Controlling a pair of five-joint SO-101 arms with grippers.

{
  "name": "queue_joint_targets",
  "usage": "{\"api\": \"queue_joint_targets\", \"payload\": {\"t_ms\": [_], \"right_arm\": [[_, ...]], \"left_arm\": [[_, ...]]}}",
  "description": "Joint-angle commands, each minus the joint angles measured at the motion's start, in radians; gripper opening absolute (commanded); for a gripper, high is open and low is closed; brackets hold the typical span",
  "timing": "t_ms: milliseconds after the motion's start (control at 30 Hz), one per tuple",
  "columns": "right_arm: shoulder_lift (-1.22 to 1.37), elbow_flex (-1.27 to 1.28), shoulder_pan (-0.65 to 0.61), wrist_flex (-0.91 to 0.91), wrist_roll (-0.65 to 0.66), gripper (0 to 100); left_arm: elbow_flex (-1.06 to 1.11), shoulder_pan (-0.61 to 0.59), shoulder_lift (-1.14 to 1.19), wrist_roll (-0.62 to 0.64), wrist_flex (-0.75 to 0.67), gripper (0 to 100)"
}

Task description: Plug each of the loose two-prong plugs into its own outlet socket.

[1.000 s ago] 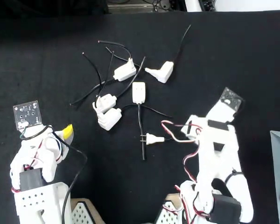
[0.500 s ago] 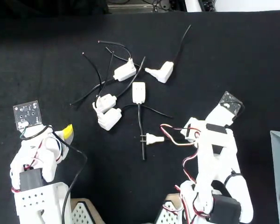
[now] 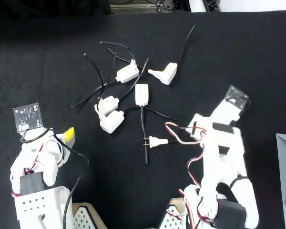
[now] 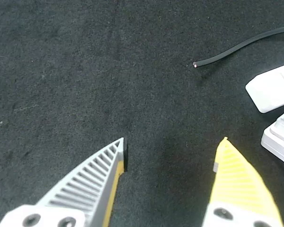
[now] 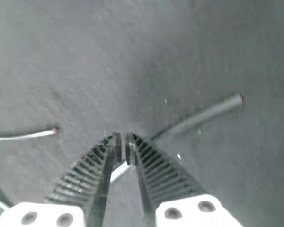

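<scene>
Work surface: black cloth-covered table. Item 1, two-prong plug: white, lying flat near the middle of the table toward the arms, with its prongs touching a black cord. Item 2, rectangular white socket block: farther up the table from the plug, with that cord running from it toward the arms. Item 3, pair of white connector bodies: side by side and touching, on the left arm's side of the socket block. Item 4, white body and item 5, angled white body: farthest from the arms, apart from each other, with thin black wires fanning out among the group. Right gripper: black ribbed fingers drawn together low over the cloth, with a sliver of white visible between them. A thick cord end lies just beyond the fingertips. Left gripper: one yellow and one pale grey finger spread wide apart over bare cloth, holding nothing, well apart from the plug. The pair of white connector bodies lies off to its yellow finger's side.
</scene>
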Motion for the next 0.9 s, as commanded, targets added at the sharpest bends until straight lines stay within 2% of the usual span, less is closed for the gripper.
{"api": "queue_joint_targets", "payload": {"t_ms": [0, 100, 233, 367, 467, 700, 867], "right_arm": [[-0.021, -0.113, 0.028, -0.008, 0.092, 2.1], [-0.021, -0.131, 0.026, -0.005, 0.155, 2.3], [-0.022, -0.13, -0.046, 0.098, 0.155, 4.7], [-0.021, -0.128, -0.133, 0.229, 0.021, 18.5], [-0.019, -0.128, -0.178, 0.253, -0.048, 25.5], [-0.019, -0.068, -0.252, 0.127, -0.137, 22.6], [-0.019, -0.045, -0.293, 0.11, -0.164, 22.6]], "left_arm": [[-0.004, -0.01, -0.006, -0.008, 0.002, 30], [-0.004, -0.01, -0.006, -0.008, 0.002, 30], [-0.004, -0.01, -0.006, -0.008, 0.0, 30], [-0.004, -0.01, -0.006, -0.008, 0.0, 30], [-0.004, -0.01, -0.006, -0.008, 0.0, 30], [-0.004, -0.01, -0.006, -0.008, 0.0, 30], [0.002, -0.01, -0.006, -0.038, -0.002, 30]]}}
